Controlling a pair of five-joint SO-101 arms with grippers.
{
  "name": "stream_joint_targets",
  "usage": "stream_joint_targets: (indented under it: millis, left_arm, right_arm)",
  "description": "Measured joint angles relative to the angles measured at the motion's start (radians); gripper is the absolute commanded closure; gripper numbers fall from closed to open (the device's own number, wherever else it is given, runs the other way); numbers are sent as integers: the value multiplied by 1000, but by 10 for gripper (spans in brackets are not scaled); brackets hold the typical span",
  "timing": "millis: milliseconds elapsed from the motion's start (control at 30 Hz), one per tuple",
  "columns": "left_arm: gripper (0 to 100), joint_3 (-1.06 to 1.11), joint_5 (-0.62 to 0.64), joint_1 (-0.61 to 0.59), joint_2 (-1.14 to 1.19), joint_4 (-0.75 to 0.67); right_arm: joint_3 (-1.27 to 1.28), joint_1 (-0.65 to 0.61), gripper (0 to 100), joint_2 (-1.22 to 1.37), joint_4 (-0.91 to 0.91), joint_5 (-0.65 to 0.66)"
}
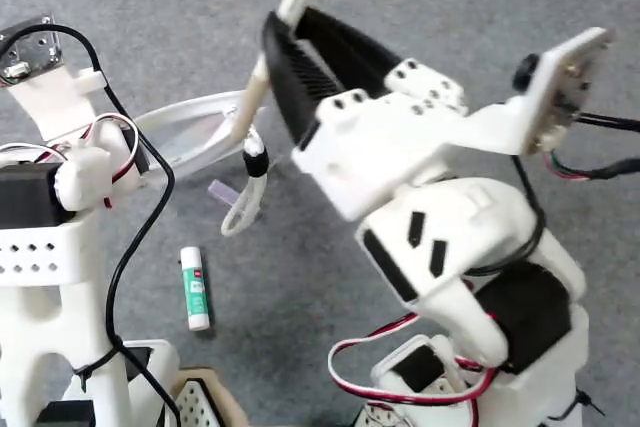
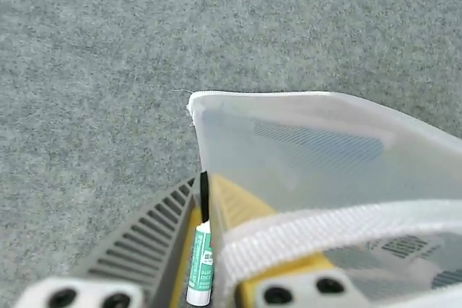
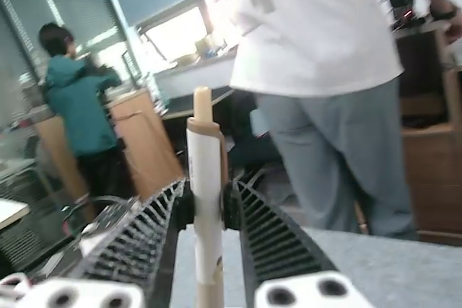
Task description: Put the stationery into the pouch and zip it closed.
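Note:
A translucent pouch (image 1: 190,132) lies at the table's left, its mouth toward the middle. My left gripper (image 2: 204,187) is shut on the corner of the pouch (image 2: 303,149); a white webbing strap (image 2: 325,225) crosses its yellow finger. My right gripper (image 1: 285,19) is shut on a white and beige pen (image 1: 262,72), held tilted, with the lower end over the pouch mouth. In the right wrist view the pen (image 3: 204,178) stands between the black ribbed jaws of the right gripper (image 3: 207,203). A green and white glue stick (image 1: 194,288) lies on the cloth near the left arm's base, and the glue stick (image 2: 201,265) shows through the left jaws.
A white cord loop with a black band (image 1: 251,182) and a small purple piece (image 1: 222,190) lie beside the pouch mouth. Grey cloth (image 1: 300,277) covers the table. Black and red cables (image 1: 140,237) hang around both arm bases.

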Motion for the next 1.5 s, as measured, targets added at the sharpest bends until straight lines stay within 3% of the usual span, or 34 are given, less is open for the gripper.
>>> stream_joint_targets:
  millis: [167,333,567,1133,1233,1400,1500]
  left_arm:
    - [972,0,0,0,0,2]
    - [972,0,0,11,0,20]
    - [972,21,0,23,0,28]
    - [972,41,0,28,0,28]
    - [972,41,0,28,0,28]
    - [972,41,0,28,0,28]
    - [972,41,0,28,0,28]
  right_arm:
    - [55,-72,986,0,-23,0]
    - [183,-78,986,0,-178,0]
    - [311,-78,986,0,-385,169]
    - [463,-78,985,2,-410,198]
    - [463,-78,916,2,-410,199]
    - [463,-78,675,2,-410,298]
    - [463,-78,622,2,-410,384]
